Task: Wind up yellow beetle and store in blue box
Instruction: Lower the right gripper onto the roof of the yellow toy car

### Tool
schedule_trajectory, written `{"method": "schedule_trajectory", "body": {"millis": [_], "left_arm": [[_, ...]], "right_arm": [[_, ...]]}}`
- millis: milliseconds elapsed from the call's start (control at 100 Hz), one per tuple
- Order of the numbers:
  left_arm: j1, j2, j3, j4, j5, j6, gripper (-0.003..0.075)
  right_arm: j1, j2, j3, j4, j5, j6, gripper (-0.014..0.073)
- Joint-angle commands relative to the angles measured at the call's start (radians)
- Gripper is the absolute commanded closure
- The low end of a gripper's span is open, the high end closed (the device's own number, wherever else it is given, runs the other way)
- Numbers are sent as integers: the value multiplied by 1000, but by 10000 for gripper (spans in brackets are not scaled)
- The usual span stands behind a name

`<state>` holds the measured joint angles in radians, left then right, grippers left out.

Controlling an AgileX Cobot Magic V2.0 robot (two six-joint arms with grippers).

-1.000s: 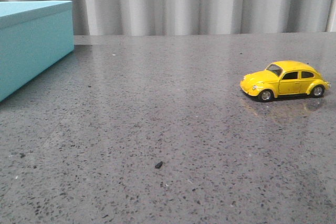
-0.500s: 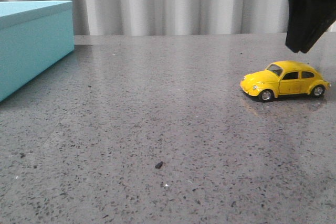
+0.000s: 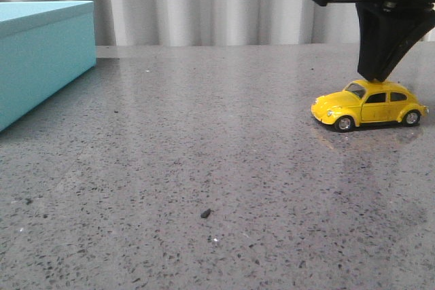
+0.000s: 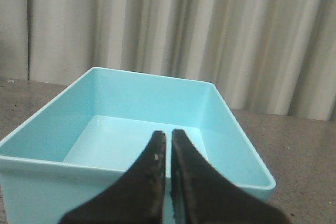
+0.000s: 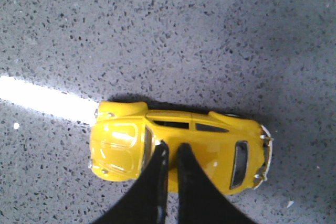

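The small glossy yellow toy beetle car [image 3: 368, 104] is seen standing on the speckled grey tabletop [image 3: 204, 168], right side, with the right gripper [image 5: 170, 153] poised at its roof, fingers nearly closed, nothing gripped. Farther back at left, the large light turquoise-blue rectangular box [image 4: 131, 135] is seen open-topped, the left gripper [image 4: 168, 140] held near it, fingers likewise almost together and empty.

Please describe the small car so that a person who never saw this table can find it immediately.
Look at the grey speckled table, with the blue box at its far left. The beetle stands at the far right, on its wheels, directly under the black right gripper. It is the only yellow thing there: small, glossy and rounded.
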<state>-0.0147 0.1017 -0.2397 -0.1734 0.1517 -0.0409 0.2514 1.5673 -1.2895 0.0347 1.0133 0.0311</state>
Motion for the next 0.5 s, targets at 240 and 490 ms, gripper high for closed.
{"method": "schedule_trajectory", "body": {"millis": [240, 490], "left_arm": [[1, 20, -38, -9, -68, -6, 741], [1, 20, -38, -9, -68, -6, 741]], "right_arm": [[-2, -30, -31, -1, -24, -8, 635], [-2, -30, -31, -1, -12, -8, 635]]}}
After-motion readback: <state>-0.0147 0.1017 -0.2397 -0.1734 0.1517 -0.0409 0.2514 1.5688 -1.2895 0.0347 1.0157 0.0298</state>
